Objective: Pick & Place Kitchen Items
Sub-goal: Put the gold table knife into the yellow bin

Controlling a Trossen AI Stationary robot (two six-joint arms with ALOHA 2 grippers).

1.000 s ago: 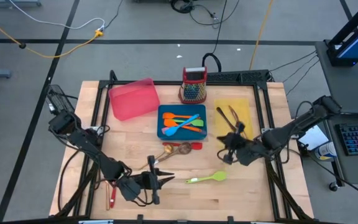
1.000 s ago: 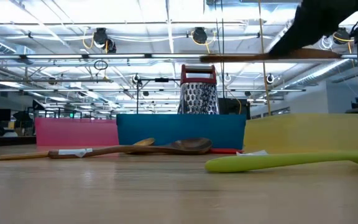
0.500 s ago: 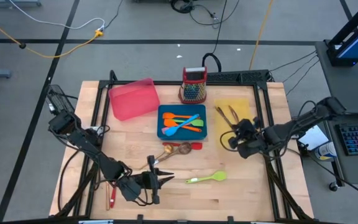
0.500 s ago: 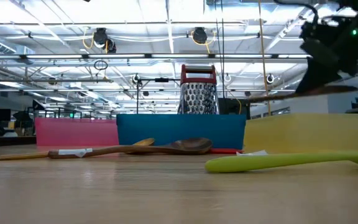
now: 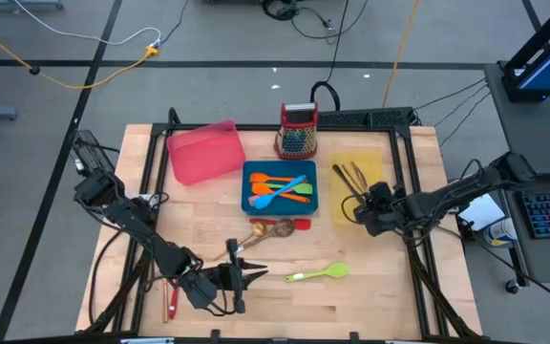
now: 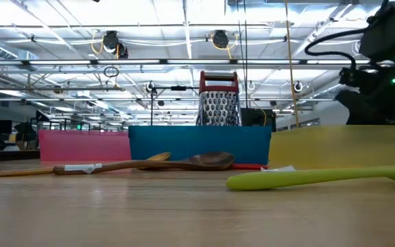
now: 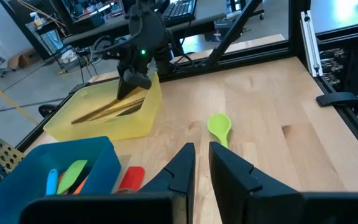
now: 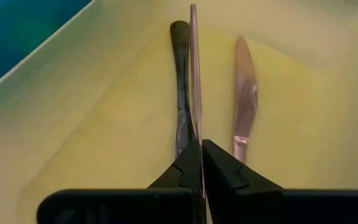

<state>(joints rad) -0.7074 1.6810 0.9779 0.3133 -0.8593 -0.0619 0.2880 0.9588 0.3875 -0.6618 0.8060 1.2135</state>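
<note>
A thin copper-toned piece of cutlery [image 8: 193, 74] stands edge-on, clamped between the closed fingers of the right gripper [image 8: 201, 163], which sits low inside the yellow rectangular tray [image 5: 374, 159] at centre right of the overhead picture. In that tray, just beside the held piece, lie a dark-handled utensil [image 8: 180, 87] and a copper-toned knife [image 8: 244, 99]. The left wrist camera shows the same gripper dipping into the tray's near end, with long utensils lying along its floor. To the left of the yellow tray is a blue rectangular tray [image 5: 249, 172] holding orange, blue and green silicone utensils [image 5: 282, 187], and farther left a pink rectangular tray [image 5: 204, 151]. A red-handled metal box grater [image 5: 298, 131] stands behind the blue tray. On the bare wooden table [image 5: 380, 277], a wooden spoon [image 5: 273, 229] lies in front of the blue tray beside a small red utensil [image 5: 300, 224], and a lime-green silicone spoon [image 5: 318, 273] lies lower, well apart. The left gripper [image 5: 252, 275] rests near the bottom edge, its fingers nearly closed on nothing, with a red-handled utensil [image 5: 172, 301] beside that arm.
</note>
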